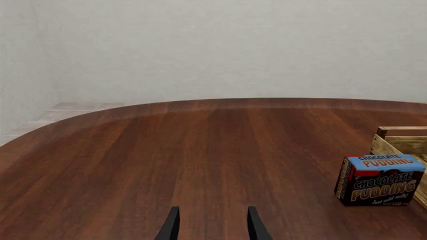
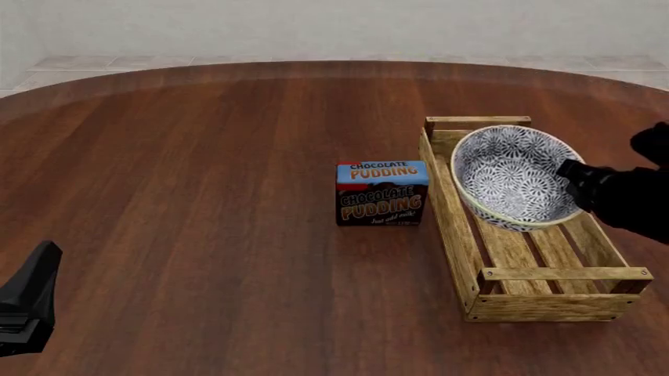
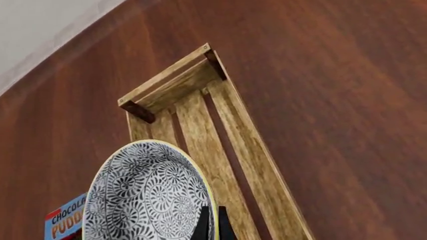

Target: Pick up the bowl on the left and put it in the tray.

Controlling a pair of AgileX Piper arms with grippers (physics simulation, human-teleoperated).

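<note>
The right gripper (image 3: 211, 220), reaching in from three o'clock, pinches the rim of the round patterned ceramic bowl (image 2: 515, 177), tilted above the slatted wooden tray (image 2: 544, 294). The left gripper (image 1: 212, 225) hangs open, empty.

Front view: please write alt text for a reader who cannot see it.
The right gripper holds a patterned bowl, tilted, by its rim over a wooden tray on a brown table. A chocolate pudding box stands beside the tray.
</note>
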